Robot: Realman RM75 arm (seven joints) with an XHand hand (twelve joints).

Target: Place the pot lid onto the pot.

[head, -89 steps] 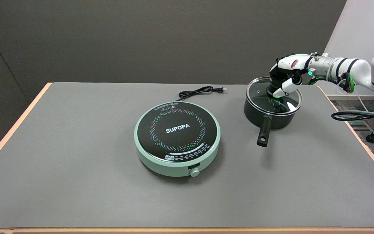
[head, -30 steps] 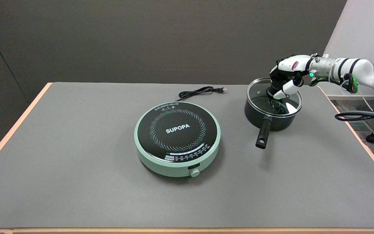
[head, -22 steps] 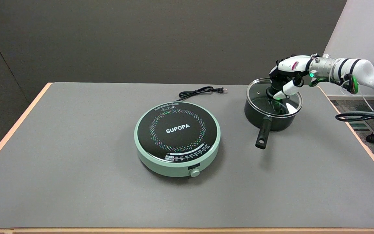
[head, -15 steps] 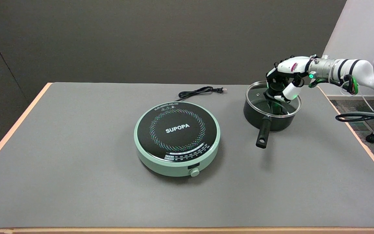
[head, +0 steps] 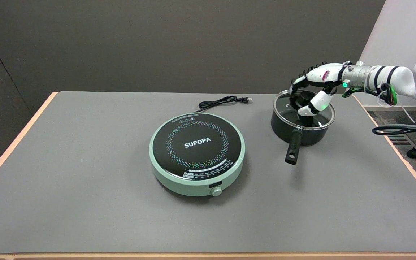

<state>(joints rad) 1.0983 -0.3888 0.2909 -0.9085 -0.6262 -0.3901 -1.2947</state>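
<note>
Lid (head: pixel 303 108) sits on pot (head: pixel 302 124) rim, placement looks done. Right hand (head: pixel 311 90) around the knob, fingers spread, gripping nothing. Left: pull arm clear.

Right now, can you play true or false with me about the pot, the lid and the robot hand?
1. The glass lid sits on the black pot. True.
2. The pot stands on the green cooker. False: it stands on the table, right of the cooker.
3. The right hand has its fingers spread around the lid's knob. True.
4. The cooker's cord is plugged in. False: its plug lies loose on the table.
</note>
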